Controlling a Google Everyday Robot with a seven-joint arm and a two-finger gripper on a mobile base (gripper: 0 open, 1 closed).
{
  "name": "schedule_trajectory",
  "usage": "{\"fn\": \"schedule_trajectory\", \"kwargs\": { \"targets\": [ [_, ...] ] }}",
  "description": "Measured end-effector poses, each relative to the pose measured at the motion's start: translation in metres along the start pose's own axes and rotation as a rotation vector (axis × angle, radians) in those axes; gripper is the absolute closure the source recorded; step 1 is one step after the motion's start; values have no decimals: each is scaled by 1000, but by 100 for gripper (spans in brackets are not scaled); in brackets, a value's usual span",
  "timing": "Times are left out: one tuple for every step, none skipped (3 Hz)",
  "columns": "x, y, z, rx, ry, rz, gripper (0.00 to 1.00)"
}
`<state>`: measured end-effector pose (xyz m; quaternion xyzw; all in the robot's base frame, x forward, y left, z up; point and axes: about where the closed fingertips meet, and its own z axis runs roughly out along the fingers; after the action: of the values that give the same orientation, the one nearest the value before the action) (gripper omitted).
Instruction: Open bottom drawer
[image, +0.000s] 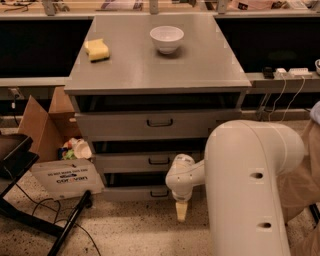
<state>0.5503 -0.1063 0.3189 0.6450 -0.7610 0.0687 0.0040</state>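
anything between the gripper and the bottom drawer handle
Nothing visible. The gripper hangs just below and right of the handle on the bottom drawer, pointing down. The cardboard box and black stand leg sit off to the left.

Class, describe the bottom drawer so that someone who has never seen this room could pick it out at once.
Find the grey cabinet with a white bowl on top; it has three stacked drawers. The bottom drawer is the lowest, nearest the floor, under the middle drawer, its front the shallowest, with the robot's hand hanging near its handle.
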Motion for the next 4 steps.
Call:
{"fn": "schedule_trajectory", "kwargs": {
  "targets": [
    [4, -19, 30, 46, -20, 0, 0],
    [1, -37, 57, 79, -45, -9, 0],
    [-9, -50, 84, 85, -76, -13, 0],
    [-19, -54, 110, 75, -117, -13, 0]
  ]
}}
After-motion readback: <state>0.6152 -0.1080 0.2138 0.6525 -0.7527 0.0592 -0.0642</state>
